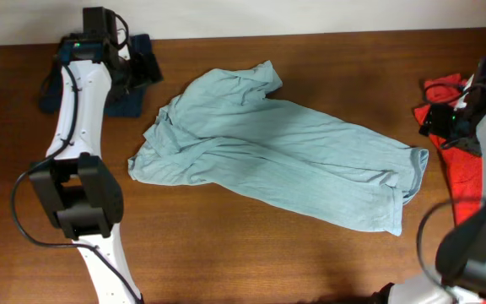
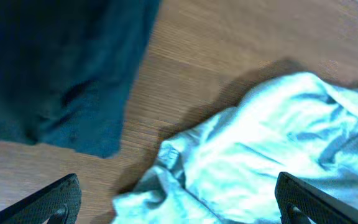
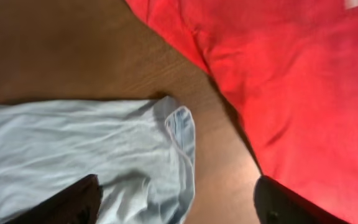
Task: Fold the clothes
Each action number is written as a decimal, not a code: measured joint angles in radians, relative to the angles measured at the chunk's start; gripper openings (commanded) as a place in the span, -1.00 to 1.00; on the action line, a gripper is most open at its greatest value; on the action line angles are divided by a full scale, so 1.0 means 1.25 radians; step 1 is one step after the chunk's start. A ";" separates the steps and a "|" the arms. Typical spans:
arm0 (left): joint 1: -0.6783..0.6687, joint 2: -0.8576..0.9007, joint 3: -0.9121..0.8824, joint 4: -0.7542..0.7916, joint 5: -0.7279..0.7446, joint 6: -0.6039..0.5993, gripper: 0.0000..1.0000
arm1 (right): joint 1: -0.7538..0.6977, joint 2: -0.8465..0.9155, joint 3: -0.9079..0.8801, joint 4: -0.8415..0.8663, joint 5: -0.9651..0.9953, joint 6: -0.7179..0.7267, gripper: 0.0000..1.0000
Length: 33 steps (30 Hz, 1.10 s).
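Mixing the garments up looks like the main risk. The right gripper [image 3: 182,202] hangs over the hem corner of the grey-blue shirt [image 1: 277,156]. The red shirt [image 3: 303,81] lies just outside one of its fingers, close enough that a slightly wide closing could pinch red cloth along with grey-blue and drag both. The left gripper [image 2: 182,202] has the same trouble: the navy garment [image 2: 55,68] sits just beyond one finger, near the crumpled edge it hovers over. That edge is bunched and doubled, so a pinch there might catch only one layer or a lump of several, and the fold would come out crooked.

Both pairs of fingers are spread wide and hold nothing. The left fingers straddle the rumpled sleeve end of the shirt, and the right fingers straddle the hem corner, with bare table [image 3: 61,50] ahead of them. No fingertip brushes the cloth.
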 measured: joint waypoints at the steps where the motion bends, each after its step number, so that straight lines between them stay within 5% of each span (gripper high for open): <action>1: -0.007 0.006 0.000 -0.001 0.008 0.000 0.98 | -0.003 0.017 0.000 0.006 -0.009 -0.008 0.61; 7: -0.052 0.033 0.000 0.020 0.024 0.003 0.98 | -0.004 0.152 0.000 0.075 -0.055 -0.049 0.56; 16: -0.186 0.033 0.000 0.148 0.024 0.140 0.98 | -0.004 0.193 0.000 0.092 -0.059 -0.056 0.56; 22: -0.275 0.035 0.000 0.257 0.016 0.254 0.98 | -0.004 0.193 0.000 0.078 -0.060 -0.056 0.97; 33: -0.286 0.120 0.000 0.429 -0.019 0.412 0.98 | -0.004 0.193 0.000 0.066 -0.062 -0.059 0.97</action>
